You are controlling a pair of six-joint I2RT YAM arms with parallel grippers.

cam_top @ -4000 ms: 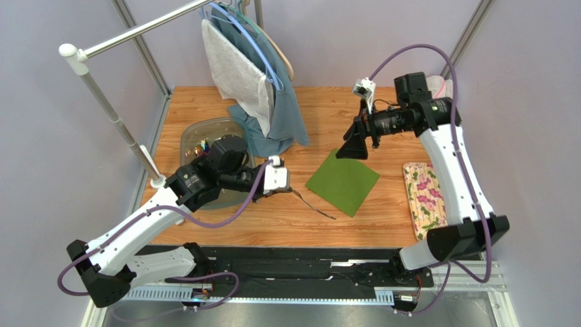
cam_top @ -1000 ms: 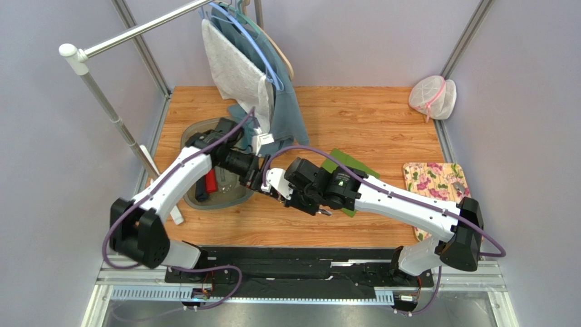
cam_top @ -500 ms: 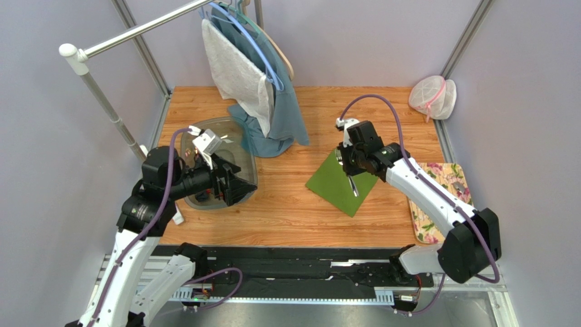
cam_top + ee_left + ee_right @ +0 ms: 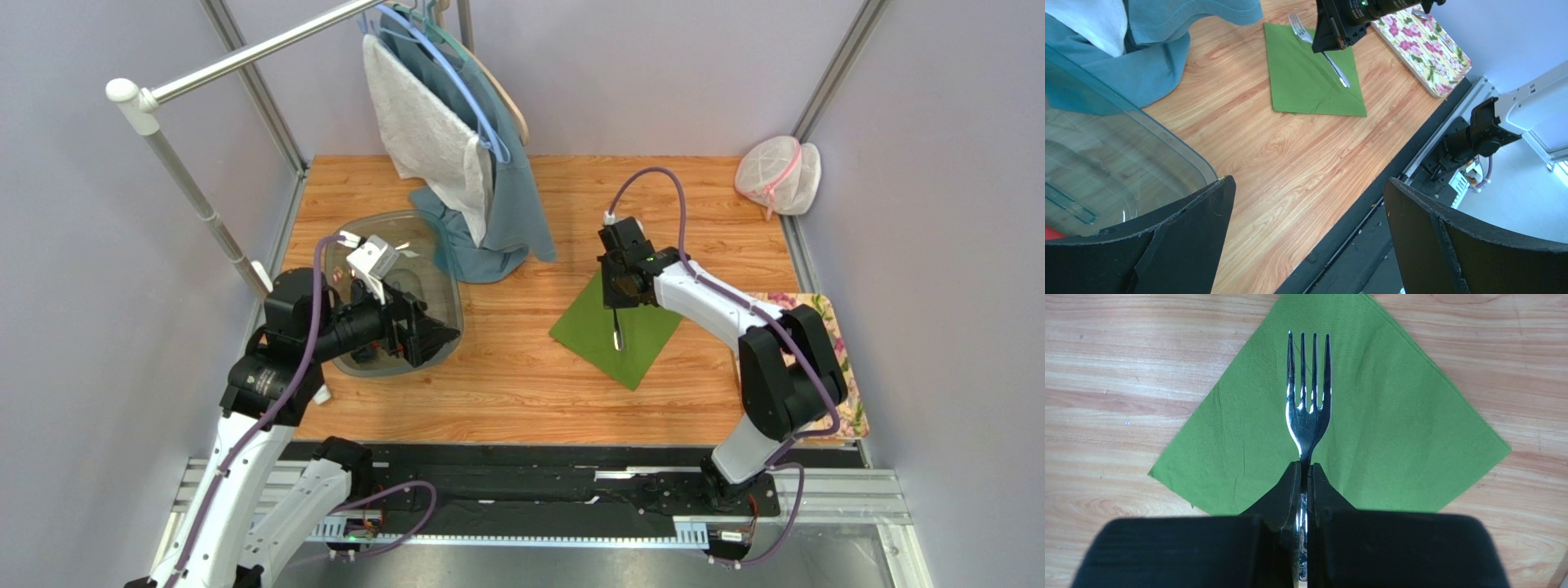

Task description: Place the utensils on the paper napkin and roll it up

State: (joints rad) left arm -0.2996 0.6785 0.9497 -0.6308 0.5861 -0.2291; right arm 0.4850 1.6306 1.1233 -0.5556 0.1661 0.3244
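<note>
The green paper napkin [image 4: 601, 333] lies on the wooden table as a diamond. My right gripper [image 4: 622, 292] hovers over its far corner, shut on the neck of a silver fork [image 4: 1309, 413]. The tines point away over the napkin [image 4: 1395, 429], and the handle [image 4: 616, 331] runs back along it. Whether the fork rests on the paper I cannot tell. My left gripper [image 4: 1308, 182] is open and empty at the near right rim of the clear plastic tub [image 4: 368, 239]. From there the napkin [image 4: 1309, 82] and fork [image 4: 1298, 26] show ahead.
A teal garment [image 4: 503, 214] and a grey cloth hang from a rack at the back, draping next to the tub. A flowered mat [image 4: 840, 337] lies at the right edge, partly under the right arm. A mesh bag [image 4: 777, 175] sits in the far right corner.
The right gripper carried the fork from beside the tub to the napkin, then shifted slightly left over it. The left arm drew back to the tub and its jaws opened wide.
</note>
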